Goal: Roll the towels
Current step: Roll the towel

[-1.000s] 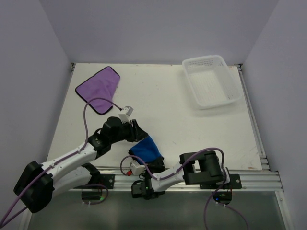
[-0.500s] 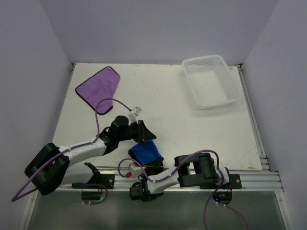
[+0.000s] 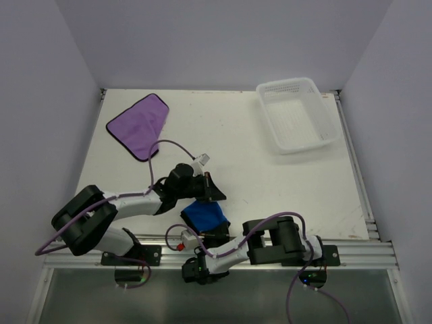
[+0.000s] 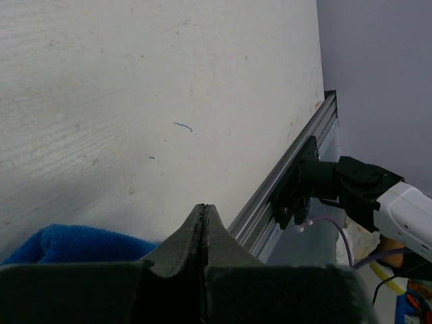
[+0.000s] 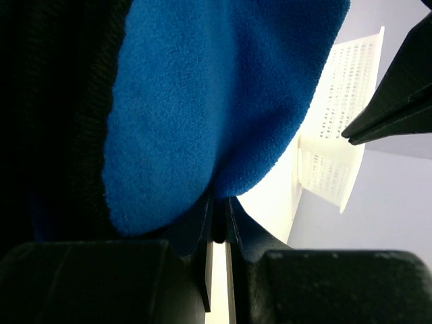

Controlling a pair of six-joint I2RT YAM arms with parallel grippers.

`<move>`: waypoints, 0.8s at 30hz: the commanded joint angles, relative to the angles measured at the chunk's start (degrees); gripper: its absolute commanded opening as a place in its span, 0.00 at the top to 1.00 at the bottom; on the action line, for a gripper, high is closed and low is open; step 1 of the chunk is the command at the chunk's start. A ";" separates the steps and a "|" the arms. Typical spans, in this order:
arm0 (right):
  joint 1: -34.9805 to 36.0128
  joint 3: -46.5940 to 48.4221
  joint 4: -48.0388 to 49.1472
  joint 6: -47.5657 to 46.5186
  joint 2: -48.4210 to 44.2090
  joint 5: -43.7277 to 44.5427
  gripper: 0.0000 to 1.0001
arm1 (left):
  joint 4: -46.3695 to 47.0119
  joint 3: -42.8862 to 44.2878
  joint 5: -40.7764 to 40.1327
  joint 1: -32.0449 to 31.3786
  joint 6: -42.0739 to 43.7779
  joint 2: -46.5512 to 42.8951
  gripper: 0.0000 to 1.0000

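Left gripper [image 4: 204, 212] clenched, nothing visible between tips, blue towel [image 4: 74, 244] partly hidden behind it; right gripper [image 5: 217, 224] pinches towel fold, cloth edges cut off.

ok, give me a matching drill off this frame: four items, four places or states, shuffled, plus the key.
Items
1. blue towel
2. purple towel
3. white basket
4. left gripper

Places or states
A. far right corner of the table
B. fingers shut together, nothing between them
C. bunched at the near edge, pinched by the right gripper
D. spread flat at the far left

Pairs: 1-C, 2-D, 3-A, 4-B
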 commanded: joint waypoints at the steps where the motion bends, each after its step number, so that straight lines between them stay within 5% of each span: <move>1: 0.58 0.34 1.02 3.73 0.88 -4.18 1.00 | 2.38 -0.63 -1.63 -0.29 0.42 -0.18 1.00; 24: 0.49 1.66 -0.38 3.99 1.14 -4.62 1.00 | -5.36 -5.29 -9.36 -0.29 3.94 -5.27 1.00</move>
